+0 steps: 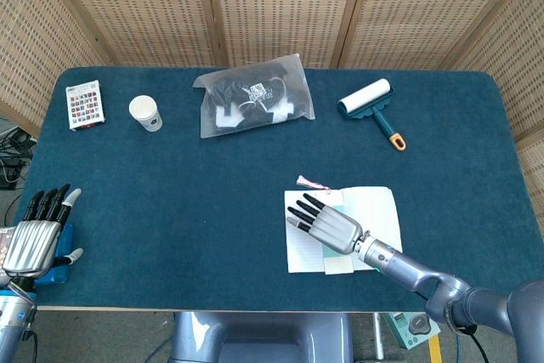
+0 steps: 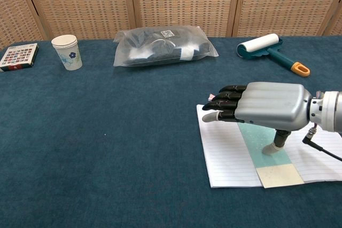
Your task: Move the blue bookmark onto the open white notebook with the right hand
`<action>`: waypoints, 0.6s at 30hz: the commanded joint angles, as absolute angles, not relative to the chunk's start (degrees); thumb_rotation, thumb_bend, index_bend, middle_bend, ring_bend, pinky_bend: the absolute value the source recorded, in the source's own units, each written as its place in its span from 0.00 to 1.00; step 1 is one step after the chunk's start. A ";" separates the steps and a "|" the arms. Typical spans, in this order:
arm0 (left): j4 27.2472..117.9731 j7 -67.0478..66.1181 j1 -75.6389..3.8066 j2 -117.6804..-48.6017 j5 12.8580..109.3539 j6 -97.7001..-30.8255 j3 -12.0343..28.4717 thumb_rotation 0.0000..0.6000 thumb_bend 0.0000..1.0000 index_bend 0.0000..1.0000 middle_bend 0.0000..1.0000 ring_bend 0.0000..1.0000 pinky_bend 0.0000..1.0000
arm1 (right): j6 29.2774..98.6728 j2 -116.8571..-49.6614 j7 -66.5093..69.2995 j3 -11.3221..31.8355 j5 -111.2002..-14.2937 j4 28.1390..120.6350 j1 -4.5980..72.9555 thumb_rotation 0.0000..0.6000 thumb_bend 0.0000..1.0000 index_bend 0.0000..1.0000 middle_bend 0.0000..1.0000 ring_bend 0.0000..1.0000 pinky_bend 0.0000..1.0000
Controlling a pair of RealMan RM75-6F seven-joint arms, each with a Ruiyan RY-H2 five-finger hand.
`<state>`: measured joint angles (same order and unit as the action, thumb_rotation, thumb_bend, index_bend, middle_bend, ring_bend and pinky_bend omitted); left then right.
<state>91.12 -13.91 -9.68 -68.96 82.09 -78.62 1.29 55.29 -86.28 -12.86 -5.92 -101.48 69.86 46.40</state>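
The open white notebook (image 1: 380,210) (image 2: 227,158) lies near the table's front edge, right of centre. On its middle lies the blue bookmark (image 2: 256,145) (image 1: 337,264), slightly slanted, its cream end reaching over the notebook's front edge. A pink tassel (image 1: 310,183) shows at the notebook's far left corner. My right hand (image 1: 327,225) (image 2: 262,105) hovers palm-down over the notebook with fingers stretched out to the left, and its thumb tip (image 2: 273,148) touches the bookmark. My left hand (image 1: 36,237) stays open at the table's front left corner.
Along the back stand a patterned card box (image 1: 85,104), a paper cup (image 1: 145,113), a plastic bag with dark contents (image 1: 253,104) and a lint roller (image 1: 370,106). A blue object (image 1: 59,271) lies under my left hand at the table edge.
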 commanded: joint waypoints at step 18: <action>91.07 -13.84 -9.68 -68.92 82.07 -78.52 1.29 1.00 0.05 0.00 0.00 0.00 0.00 | 54.73 -87.04 -13.53 -5.46 -100.47 69.01 45.96 1.00 0.06 0.00 0.00 0.00 0.00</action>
<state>91.07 -13.84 -9.68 -68.92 82.07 -78.52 1.30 54.72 -87.03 -13.52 -5.47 -100.49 69.01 45.97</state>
